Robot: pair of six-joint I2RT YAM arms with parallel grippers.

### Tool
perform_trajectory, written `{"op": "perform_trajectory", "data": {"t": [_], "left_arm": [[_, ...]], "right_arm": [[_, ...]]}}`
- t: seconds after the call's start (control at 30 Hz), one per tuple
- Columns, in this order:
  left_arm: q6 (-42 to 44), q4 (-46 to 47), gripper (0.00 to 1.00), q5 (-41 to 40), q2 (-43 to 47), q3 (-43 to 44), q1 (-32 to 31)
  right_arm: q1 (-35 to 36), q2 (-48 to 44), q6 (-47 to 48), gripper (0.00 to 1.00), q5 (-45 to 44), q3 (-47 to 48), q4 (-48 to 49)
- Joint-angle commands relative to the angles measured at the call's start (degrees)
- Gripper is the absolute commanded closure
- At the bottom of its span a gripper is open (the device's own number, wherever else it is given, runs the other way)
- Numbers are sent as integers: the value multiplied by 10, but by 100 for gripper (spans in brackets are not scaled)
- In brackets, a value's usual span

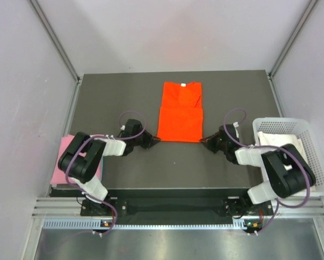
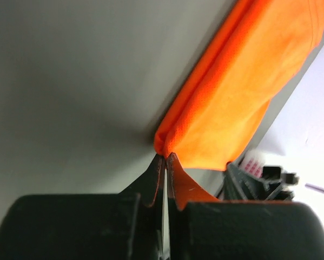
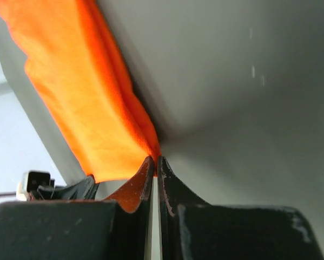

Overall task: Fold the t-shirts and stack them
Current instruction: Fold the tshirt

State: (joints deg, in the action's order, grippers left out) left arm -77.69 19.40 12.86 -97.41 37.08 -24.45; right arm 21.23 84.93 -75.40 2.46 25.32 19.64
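Observation:
The orange-red t-shirt (image 1: 179,111) lies mid-table as a narrow rectangle, collar at the far end, with a crease across its middle. My left gripper (image 1: 154,140) is at its near left corner and is shut on that corner. In the left wrist view the closed fingertips (image 2: 166,156) pinch the fabric edge (image 2: 243,92). My right gripper (image 1: 204,142) is shut on the near right corner. The right wrist view shows its tips (image 3: 155,158) closed on the fabric (image 3: 80,92). A pale pink t-shirt (image 1: 75,160) lies folded at the table's left edge. A white t-shirt (image 1: 280,142) lies in the basket.
A white plastic basket (image 1: 313,157) stands at the right edge of the dark table (image 1: 118,97). Grey walls close in the left, right and back sides. A metal rail runs along the near edge by the arm bases.

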Motion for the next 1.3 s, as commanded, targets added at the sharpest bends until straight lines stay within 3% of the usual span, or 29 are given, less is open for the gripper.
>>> {"op": "perform_trajectory", "data": {"t": [0.0, 0.17, 0.47, 0.6, 0.73, 0.83, 0.97, 1.07, 1.2, 1.27], "left_arm": [[6, -27, 100, 7, 77, -53, -19], [-31, -86, 100, -22, 231, -141, -67], [-136, -262, 100, -121, 519, -224, -193], [-181, -321, 100, -164, 592, -229, -254], [-187, -364, 100, -199, 604, -204, -305], [-162, -373, 100, -211, 594, -166, -309], [-86, -407, 100, -251, 552, -98, -309], [-46, -401, 100, -295, 509, -45, -301], [28, -353, 100, -226, 432, 10, -212], [58, -325, 100, -185, 398, 38, -138]], "right_arm": [[10, -94, 53, 100, 12, -30, -78], [33, -259, 68, 100, 1, -68, -194], [180, -524, -50, 100, -90, -128, -399], [279, -569, -108, 100, -136, -120, -457], [347, -572, -135, 100, -185, -97, -491], [382, -558, -143, 100, -204, -82, -489], [384, -535, -138, 100, -226, -37, -481], [344, -506, -96, 100, -215, 4, -466], [173, -430, 51, 100, -89, 51, -415], [125, -374, 88, 100, -35, 74, -395]]}}
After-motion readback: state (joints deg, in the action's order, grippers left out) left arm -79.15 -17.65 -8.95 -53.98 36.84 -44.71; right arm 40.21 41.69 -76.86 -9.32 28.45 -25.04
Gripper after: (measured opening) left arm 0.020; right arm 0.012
